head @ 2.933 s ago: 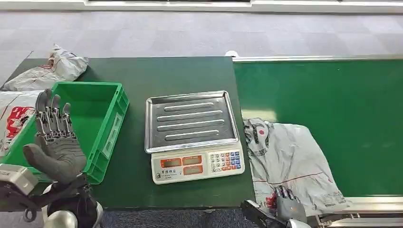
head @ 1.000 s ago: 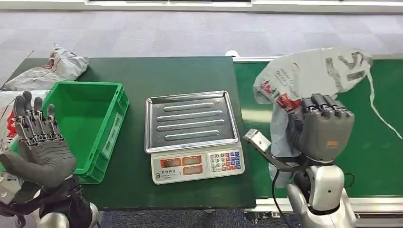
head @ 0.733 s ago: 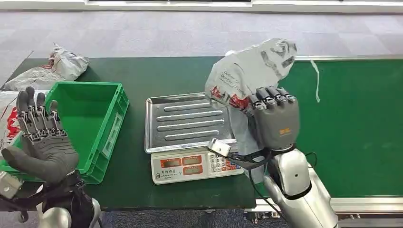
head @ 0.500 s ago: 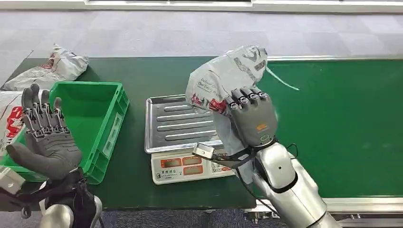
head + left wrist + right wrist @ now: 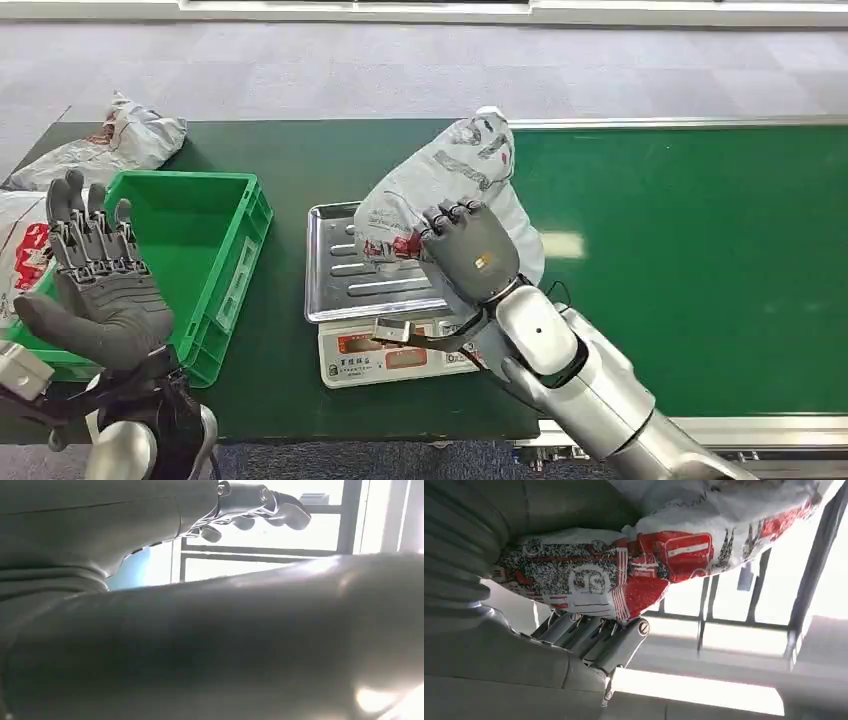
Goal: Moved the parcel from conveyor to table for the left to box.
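A grey plastic parcel (image 5: 440,185) with red and black print hangs over the right half of the scale's steel tray (image 5: 345,270). My right hand (image 5: 468,250) grips it from above, fingers closed into the bag; in the right wrist view the parcel (image 5: 634,575) is pinched against the fingers (image 5: 594,635). My left hand (image 5: 100,290) is raised palm-up with its fingers apart, holding nothing, in front of the near left corner of the green crate (image 5: 215,235). The crate's inside looks bare.
The white scale (image 5: 400,350) with a keypad stands on the dark green table (image 5: 300,155). The green conveyor belt (image 5: 700,260) runs to the right. Two more grey parcels lie at the table's far left (image 5: 100,145) and left edge (image 5: 20,240).
My right hand lifted the parcel off the conveyor and carried it left, then lower, until it is over the scale tray. My left hand stayed raised and spread, shifting slightly.
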Robot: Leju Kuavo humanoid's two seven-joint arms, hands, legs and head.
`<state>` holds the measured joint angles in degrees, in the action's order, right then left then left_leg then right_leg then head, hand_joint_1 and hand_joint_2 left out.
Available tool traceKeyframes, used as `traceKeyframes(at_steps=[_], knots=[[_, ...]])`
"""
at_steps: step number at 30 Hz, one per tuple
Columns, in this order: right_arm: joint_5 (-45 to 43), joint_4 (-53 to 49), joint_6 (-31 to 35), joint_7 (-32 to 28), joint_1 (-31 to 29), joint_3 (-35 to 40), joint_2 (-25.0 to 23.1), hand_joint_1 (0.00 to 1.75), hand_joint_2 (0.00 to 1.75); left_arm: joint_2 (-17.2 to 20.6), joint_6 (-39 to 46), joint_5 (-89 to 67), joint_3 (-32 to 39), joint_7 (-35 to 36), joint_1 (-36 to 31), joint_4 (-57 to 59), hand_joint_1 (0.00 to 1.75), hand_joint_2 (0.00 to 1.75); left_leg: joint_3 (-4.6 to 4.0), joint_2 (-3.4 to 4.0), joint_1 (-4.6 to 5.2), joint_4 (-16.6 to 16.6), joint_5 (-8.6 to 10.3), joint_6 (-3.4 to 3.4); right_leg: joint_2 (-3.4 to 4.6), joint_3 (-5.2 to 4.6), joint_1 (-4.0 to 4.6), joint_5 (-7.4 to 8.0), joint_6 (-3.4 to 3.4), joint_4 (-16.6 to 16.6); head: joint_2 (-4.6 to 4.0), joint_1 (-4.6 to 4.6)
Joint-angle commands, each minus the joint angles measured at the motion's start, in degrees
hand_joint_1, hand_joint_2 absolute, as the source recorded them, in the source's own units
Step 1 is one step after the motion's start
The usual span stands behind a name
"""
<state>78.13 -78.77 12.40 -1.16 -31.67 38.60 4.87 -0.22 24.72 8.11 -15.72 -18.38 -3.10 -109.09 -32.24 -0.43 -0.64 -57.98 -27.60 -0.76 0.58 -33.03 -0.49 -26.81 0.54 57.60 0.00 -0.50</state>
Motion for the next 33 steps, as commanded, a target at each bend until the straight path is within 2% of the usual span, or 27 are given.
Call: traceKeyframes(at_steps=[1, 8, 19, 24, 29, 30, 33], knots=[[-3.5, 12.0, -7.9, -1.7, -10.2, 5.8, -3.9, 1.75, 1.75, 0.6, 0.2, 0.8, -1.3, -0.1, -1.7, 3.2, 0.0, 0.0, 0.0, 0.18, 0.05, 0.0, 0.04, 0.01, 0.13, -0.08, -0.04, 0.06, -0.02, 0.0, 0.0, 0.0], [-4.7, 15.3, -8.3, -2.5, -16.1, 9.7, -8.8, 1.75, 1.75, -0.4, 0.7, 0.8, -0.5, -0.7, -1.1, 2.2, 0.0, 0.0, -0.01, 0.26, 0.06, 0.0, 0.06, -0.02, 0.18, -0.15, -0.04, 0.07, -0.04, 0.1, 0.0, 0.0], [-4.6, 15.2, -8.5, -2.6, -16.2, 10.1, -8.7, 1.75, 1.75, -0.5, 0.7, 0.8, -0.5, -0.8, -1.3, 2.2, 0.0, 0.0, -0.01, 0.04, 0.02, 0.0, 0.06, -0.02, 0.0, -0.08, -0.02, 0.03, -0.02, 0.1, 0.0, 0.0], [-5.0, 17.5, -13.6, -3.4, -19.9, 14.5, -12.9, 1.75, 1.75, -1.7, 2.0, 1.9, 1.0, -2.7, -1.4, 0.2, 0.0, 0.0, -0.08, 0.2, 0.02, 0.0, 0.04, -0.04, 0.15, -0.19, -0.03, 0.05, -0.04, 0.1, 0.0, 0.0], [-10.1, 23.5, -18.3, -1.6, -17.1, 15.2, -13.9, 1.75, 1.75, -1.9, 1.8, 0.7, 1.3, -2.7, -1.8, -0.4, 0.0, 0.0, 0.04, 0.04, -0.02, 0.1, 0.06, -0.05, 0.0, -0.06, 0.03, 0.03, -0.06, 0.0, 0.0, -0.02], [-11.1, 24.9, -18.5, -1.9, -16.7, 15.0, -13.9, 1.64, 1.75, -2.1, 1.8, 0.6, 1.3, -2.6, -2.0, -0.1, 0.0, 0.0, 0.1, 0.01, -0.03, 0.2, 0.13, -0.04, -0.05, 0.01, 0.05, 0.08, -0.07, -0.1, 0.0, -0.02], [-11.2, 25.2, -18.0, -2.1, -16.5, 15.1, -13.6, 1.64, 1.75, -2.1, 1.8, 0.5, 1.3, -2.5, -2.1, 0.0, 0.0, 0.0, 0.06, -0.02, -0.03, 0.1, 0.13, -0.02, -0.07, -0.01, 0.04, 0.07, -0.05, 0.0, 0.0, -0.02]])
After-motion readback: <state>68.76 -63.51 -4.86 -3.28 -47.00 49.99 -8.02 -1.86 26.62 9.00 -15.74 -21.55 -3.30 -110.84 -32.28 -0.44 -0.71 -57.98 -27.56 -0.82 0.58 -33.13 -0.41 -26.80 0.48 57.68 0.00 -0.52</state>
